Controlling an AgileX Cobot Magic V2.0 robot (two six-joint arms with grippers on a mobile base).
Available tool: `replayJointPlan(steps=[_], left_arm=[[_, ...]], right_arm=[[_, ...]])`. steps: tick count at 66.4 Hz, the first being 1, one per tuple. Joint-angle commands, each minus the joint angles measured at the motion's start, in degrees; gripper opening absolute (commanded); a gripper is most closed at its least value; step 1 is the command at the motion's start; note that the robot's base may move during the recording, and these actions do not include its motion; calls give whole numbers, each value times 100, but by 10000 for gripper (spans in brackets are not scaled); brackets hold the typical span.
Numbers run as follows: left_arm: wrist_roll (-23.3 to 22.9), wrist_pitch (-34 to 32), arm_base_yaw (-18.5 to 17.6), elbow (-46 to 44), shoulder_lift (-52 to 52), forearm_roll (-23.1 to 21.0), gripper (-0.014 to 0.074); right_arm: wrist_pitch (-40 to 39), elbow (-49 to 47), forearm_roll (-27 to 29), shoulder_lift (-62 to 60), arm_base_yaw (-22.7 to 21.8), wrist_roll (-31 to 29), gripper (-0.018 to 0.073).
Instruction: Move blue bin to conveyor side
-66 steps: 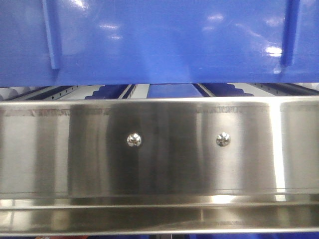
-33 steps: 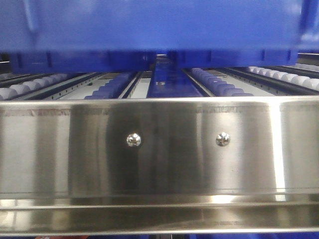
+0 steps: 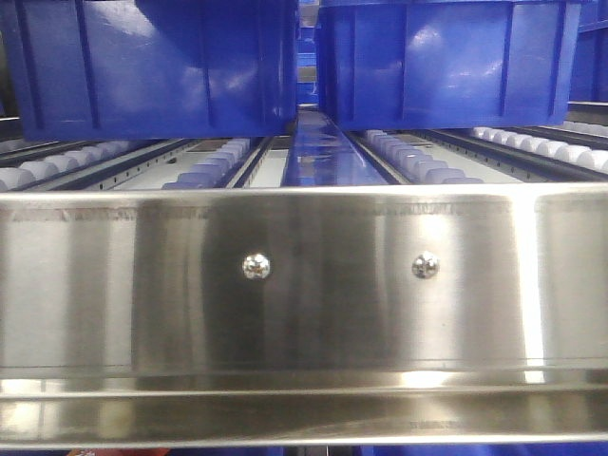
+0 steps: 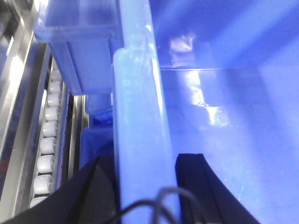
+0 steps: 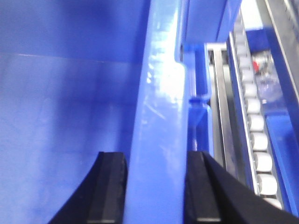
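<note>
Since a second ago the blue bin [image 4: 140, 116] has gone up and out of the front cam. It filled the top of that view, then only its bottom edge showed, and now it's only in the wrist cams.

Left tool [image 4: 147, 161] is clamped on the bin's thick rim, one black finger [image 4: 198, 186] inside the wall and the other outside, both pressed against the plastic. A thin dark cable [image 4: 156, 207] loops across the bottom of that shot. Right tool [image 5: 156, 156] is doing the same on its own rim, closed on the lip with a pad on each side. So the bin hangs between the two tools, held by the rim.

On the inner side of each tool there's just smooth glossy blue with glare, and it's washed out enough that I can't make out the bin floor. On the outer side you see white rollers [image 4: 44, 163] in the steel rack, with more rollers [image 5: 256, 140] past the right tool. Some red bit sits beyond those, too blurry to name. Both tools are cut off at the frame bottom, so only the fingers show.

The front cam shows what the wrist cams don't: the rack's shiny front rail [image 3: 304, 313] with two screws [image 3: 256, 267], and behind it two other bins [image 3: 152, 66] parked on the rollers, their tops cropped.
</note>
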Motion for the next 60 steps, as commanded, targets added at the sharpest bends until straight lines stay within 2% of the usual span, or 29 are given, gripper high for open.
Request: replayJointPlan(steps=[1,15,27,60], left_arm=[[46,-443,-15,10,-244,223,-20],[46,-443,-15,634,-458,357,-20],[46,-1237,-15,1125,-649,357,-20],[46,-1523,-15,1126,-653,357,-20]], right_arm=[[-563,-94,-241,-181,-27,-66,-78],[-828,-94,-241,-196,-27,-66,-78],[-1219,-64,-241,-196,-27,-66,-78],[-1142,-64,-241,-185,-27,-66,-78]])
